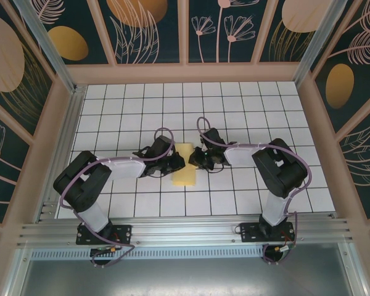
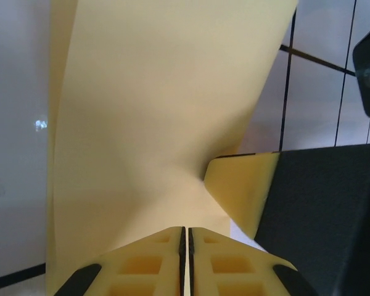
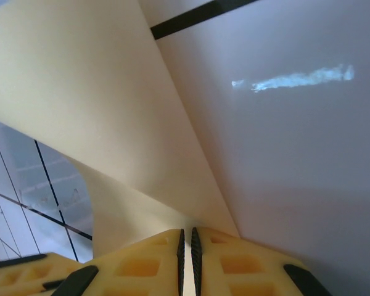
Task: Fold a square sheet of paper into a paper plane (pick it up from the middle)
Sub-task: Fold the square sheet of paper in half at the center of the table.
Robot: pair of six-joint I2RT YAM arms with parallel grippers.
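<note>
Square sheet of paper bowed into narrow fold. Left gripper pinched shut on sheet's left side, right gripper pinched shut on its right. Edges to be aligned before crease is pressed, with pull matched on both sides so tearing is avoided.

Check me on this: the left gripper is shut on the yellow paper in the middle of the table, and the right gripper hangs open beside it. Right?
Not quite. The right gripper is not open: its jaws are closed on the paper too, as the right wrist view shows. The left gripper is shut on it, as you said.
</note>
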